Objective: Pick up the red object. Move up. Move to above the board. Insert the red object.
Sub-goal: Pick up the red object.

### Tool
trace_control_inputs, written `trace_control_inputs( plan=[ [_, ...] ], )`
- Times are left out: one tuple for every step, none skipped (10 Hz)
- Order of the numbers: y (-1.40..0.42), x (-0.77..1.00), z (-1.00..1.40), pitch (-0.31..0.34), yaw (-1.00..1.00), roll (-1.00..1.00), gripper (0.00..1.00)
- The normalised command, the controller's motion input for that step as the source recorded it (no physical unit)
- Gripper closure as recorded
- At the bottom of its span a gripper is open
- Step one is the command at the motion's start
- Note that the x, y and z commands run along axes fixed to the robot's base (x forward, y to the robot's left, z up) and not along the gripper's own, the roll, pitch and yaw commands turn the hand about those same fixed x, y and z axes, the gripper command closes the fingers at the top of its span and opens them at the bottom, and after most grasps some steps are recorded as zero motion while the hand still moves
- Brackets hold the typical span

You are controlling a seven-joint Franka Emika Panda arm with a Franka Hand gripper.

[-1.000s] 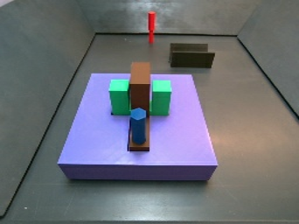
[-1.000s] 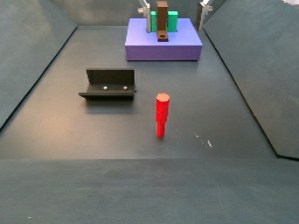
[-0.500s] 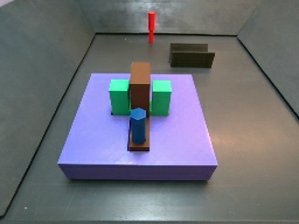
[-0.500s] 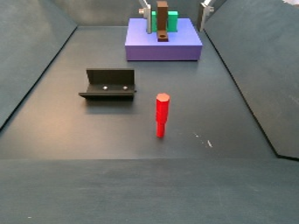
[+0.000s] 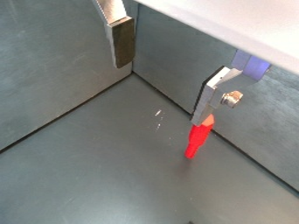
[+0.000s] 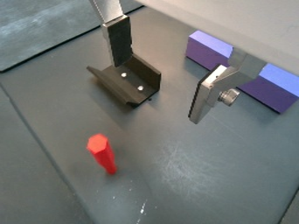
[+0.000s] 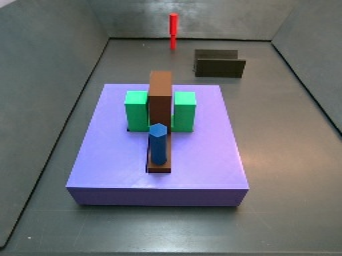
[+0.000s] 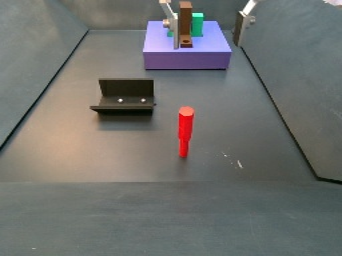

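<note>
The gripper (image 6: pixel 163 68) is held wide open and empty above the floor, its 2 flat silver fingers (image 5: pixel 121 41) cut off by the frame in both wrist views. In a side view only 2 finger tips are glimpsed at the top edge. The red object (image 8: pixel 186 132), a slim hexagonal peg, stands upright on the bare grey floor, near the dark L-shaped fixture (image 8: pixel 126 96) and well apart from the lavender board (image 7: pixel 160 160).
</note>
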Motion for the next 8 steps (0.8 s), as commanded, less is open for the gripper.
trace_control_inputs(
  plan=[
    [0.22,0.00,-0.10,-0.017,0.00,-0.08,0.00],
    [0.16,-0.05,-0.17,-0.011,0.00,0.00,0.00],
    [0.16,0.00,-0.29,0.000,0.00,0.04,0.00],
    [0.29,0.37,-0.35,0.019,0.00,0.00,0.00],
    [0.37,0.44,-0.34,0.034,0.00,0.00,0.00],
    [0.42,0.53,-0.26,0.073,0.00,0.00,0.00],
    [0.37,0.52,-0.22,0.066,0.00,-0.02,0.00],
    [0.33,0.54,-0.23,0.056,-0.01,-0.03,0.00]
  ],
)
